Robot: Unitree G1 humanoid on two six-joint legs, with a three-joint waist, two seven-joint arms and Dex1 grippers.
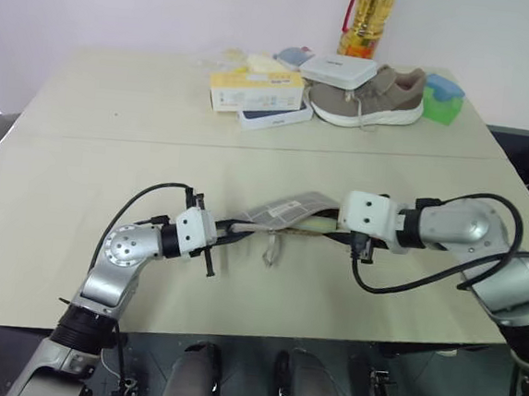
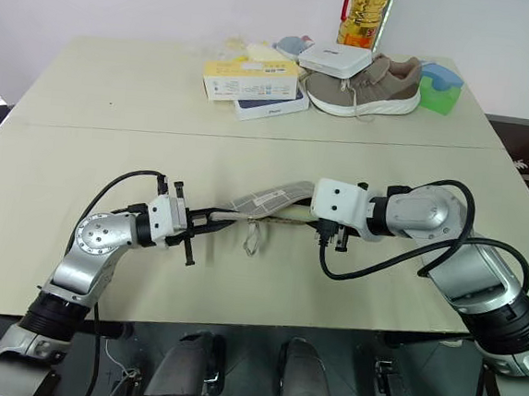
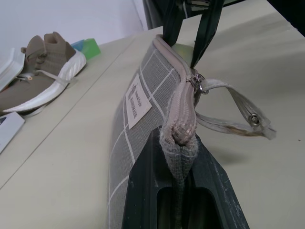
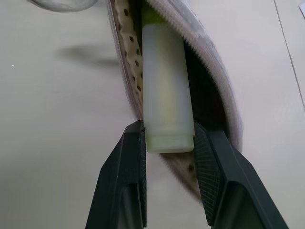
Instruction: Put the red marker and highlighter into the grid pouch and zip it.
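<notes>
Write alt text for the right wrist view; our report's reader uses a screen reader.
The right gripper holds the pale highlighter by its end, the rest already inside the open mouth of the grid pouch. The pouch lies on a beige table.

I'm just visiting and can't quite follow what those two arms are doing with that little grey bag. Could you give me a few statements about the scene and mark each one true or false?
1. The right gripper holds the highlighter with its front end inside the open grid pouch. True.
2. The left gripper is open and clear of the pouch. False: it is shut on the pouch's end, beside the zipper.
3. The pouch is fully zipped. False: its mouth gapes open around the highlighter.
4. A shoe sits at the far side of the table. True.
5. The pouch is plain black. False: it is grey with white grid lines.
</notes>
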